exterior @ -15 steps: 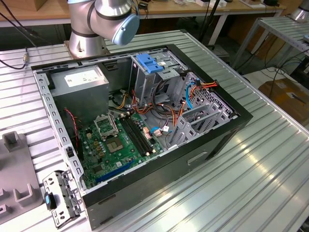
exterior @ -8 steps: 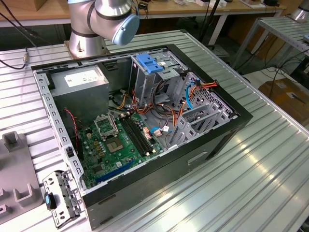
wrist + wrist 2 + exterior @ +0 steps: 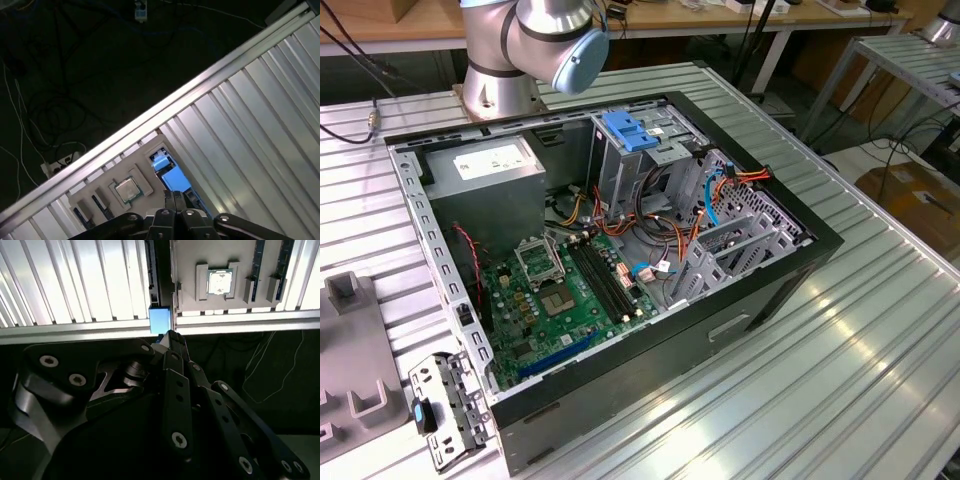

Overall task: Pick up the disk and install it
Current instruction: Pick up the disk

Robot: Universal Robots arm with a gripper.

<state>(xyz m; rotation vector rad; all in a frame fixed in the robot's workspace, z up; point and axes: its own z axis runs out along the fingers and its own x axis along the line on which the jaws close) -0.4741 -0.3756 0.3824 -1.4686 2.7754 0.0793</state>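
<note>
Blue carrier of disk (image 3: 161,320) is showing just past tips of gripper (image 3: 172,337) in second wrist view, jaws closed together and empty. Disk is lying edge-on to camera, set in end of grey tray (image 3: 190,295) carrying chip (image 3: 219,282). In exterior view, open case (image 3: 720,330) is lying on table, motherboard (image 3: 570,290) facing up, arm base (image 3: 510,60) standing beyond it.

- Gripper (image 3: 174,197): black linkage, reaching the near end of the disk.
- Disk (image 3: 169,176): bright blue carrier, set in a pale grey fixture tray (image 3: 142,175).
- Processor chip (image 3: 129,190): square, metal-lidded, in the same tray, just beside the gripper.
- Ribbed aluminium table (image 3: 250,125): beneath tray and gripper.
- Dark floor (image 3: 75,75): beyond the table edge, well apart from the gripper, with loose cables (image 3: 20,127) and a power strip (image 3: 61,162).
</note>
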